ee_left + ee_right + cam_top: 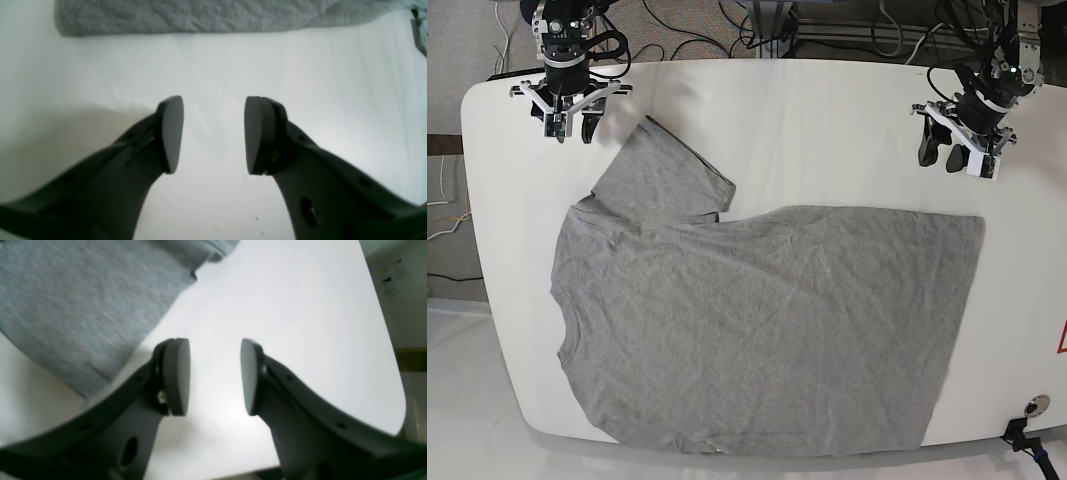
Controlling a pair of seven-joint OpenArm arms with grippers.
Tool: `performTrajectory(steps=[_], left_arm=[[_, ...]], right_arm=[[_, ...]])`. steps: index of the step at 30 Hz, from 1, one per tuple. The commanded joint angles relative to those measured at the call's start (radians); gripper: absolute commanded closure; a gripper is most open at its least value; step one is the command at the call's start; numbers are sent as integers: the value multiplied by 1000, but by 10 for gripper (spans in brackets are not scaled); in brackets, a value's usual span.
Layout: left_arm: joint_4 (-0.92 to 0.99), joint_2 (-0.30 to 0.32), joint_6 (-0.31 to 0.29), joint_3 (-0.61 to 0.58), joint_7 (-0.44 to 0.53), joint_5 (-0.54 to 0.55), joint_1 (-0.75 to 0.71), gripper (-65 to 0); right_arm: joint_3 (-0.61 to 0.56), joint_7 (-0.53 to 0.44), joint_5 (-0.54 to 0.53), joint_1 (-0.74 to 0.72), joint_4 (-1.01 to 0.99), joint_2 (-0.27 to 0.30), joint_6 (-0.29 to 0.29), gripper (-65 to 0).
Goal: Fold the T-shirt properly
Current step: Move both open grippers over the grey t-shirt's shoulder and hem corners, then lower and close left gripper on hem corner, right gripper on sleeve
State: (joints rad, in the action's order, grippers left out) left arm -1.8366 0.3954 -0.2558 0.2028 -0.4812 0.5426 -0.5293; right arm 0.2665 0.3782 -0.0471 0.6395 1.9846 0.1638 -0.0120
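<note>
A grey T-shirt [767, 320] lies spread flat on the white table [827, 130], collar to the left and hem to the right. One sleeve [662, 180] points up toward the far left corner. My right gripper [569, 130] hangs open just beyond that sleeve's tip, holding nothing; in the right wrist view the gripper [215, 376] has the grey cloth [76, 306] to its left. My left gripper [955, 163] stands open over bare table above the hem's far corner. The left wrist view shows this gripper [213, 133] apart from the shirt's edge [200, 15].
Cables [707, 35] and equipment lie behind the table's far edge. The table's rounded far left corner [397, 420] is close to my right gripper. A small black fitting [1027, 435] sits at the front right corner.
</note>
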Motion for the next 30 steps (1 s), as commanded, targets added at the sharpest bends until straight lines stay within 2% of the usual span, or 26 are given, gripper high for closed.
performTrajectory(steps=[1,6,14,15,18,24,28,30], left_arm=[[-10,20,-4,8,28,8,8,-270],[-3,39,-4,4,32,8,22,-277],[9,108,1,-5,19,17,47,-270],[2,98,11,-9,33,36,57,-294],[28,97,16,2,23,129,107,-294],[55,38,23,96,7,275,197,-300],[79,-19,23,175,-10,321,282,-304],[123,-25,27,194,-27,331,336,-309]], right_arm=[[3,-21,-2,-18,22,12,-35,-234],[-1,-18,5,-64,7,11,-38,-230],[-9,0,15,-124,-74,8,-18,-231],[5,0,-9,-122,-67,2,-41,-265],[6,-2,-29,-135,-74,-6,-51,-282],[13,-11,-34,-148,-80,-18,-57,-272],[15,-16,-48,-152,-93,-24,-91,-271],[18,-17,-54,-149,-109,-25,-107,-269]])
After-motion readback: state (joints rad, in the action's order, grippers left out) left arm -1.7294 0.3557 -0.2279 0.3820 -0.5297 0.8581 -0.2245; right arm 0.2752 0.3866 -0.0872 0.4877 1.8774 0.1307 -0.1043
